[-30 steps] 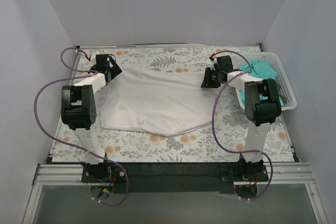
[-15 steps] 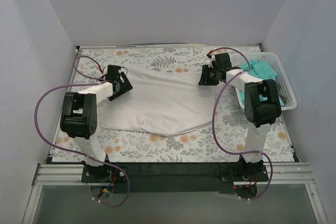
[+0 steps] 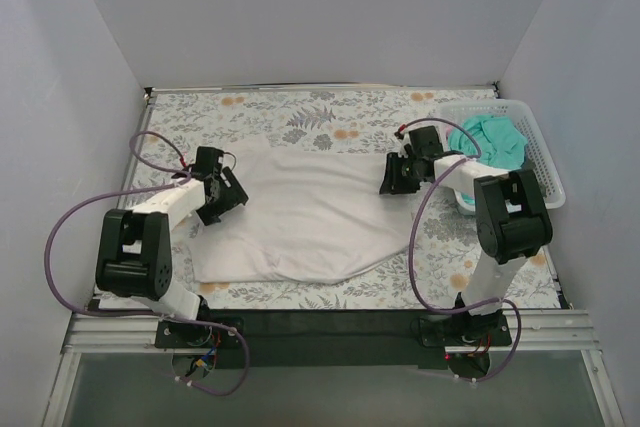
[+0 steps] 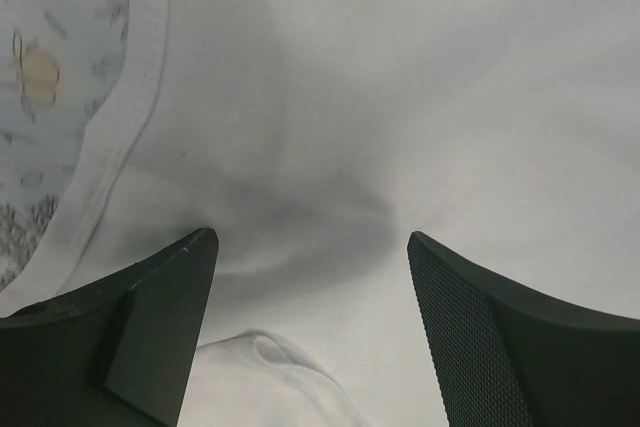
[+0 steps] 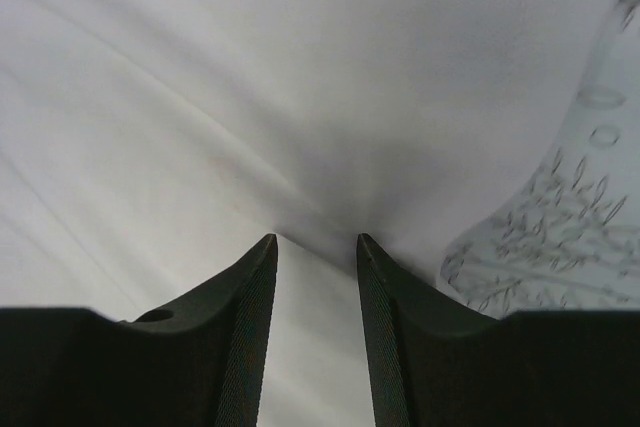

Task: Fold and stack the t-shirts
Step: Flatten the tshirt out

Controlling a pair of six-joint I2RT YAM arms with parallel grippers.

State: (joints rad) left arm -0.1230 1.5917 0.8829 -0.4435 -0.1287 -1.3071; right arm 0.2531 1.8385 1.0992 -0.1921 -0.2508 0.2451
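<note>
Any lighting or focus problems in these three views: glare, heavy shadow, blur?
Top external: soft, even light, no glare, the white t-shirt sharp with faint creases. Left wrist: the left gripper shows as a dark shape, with a grey shadow on the cloth ahead of it. Right wrist: the right gripper is nearly black, with shadow at its tips; the floral tablecloth looks slightly soft.

a plain lavender-grey back wall (image 3: 320,17), with a matching left wall (image 3: 60,127) and right wall (image 3: 590,77), closes in a small booth on three sides. the counter (image 3: 330,117) is covered by a pale cloth printed with grey leaves and orange flowers. a white lattice basket (image 3: 547,165) sits at its right edge. along the near edge run a black strip (image 3: 330,322) and a silver metal rail (image 3: 330,345). the light is soft and even.
</note>
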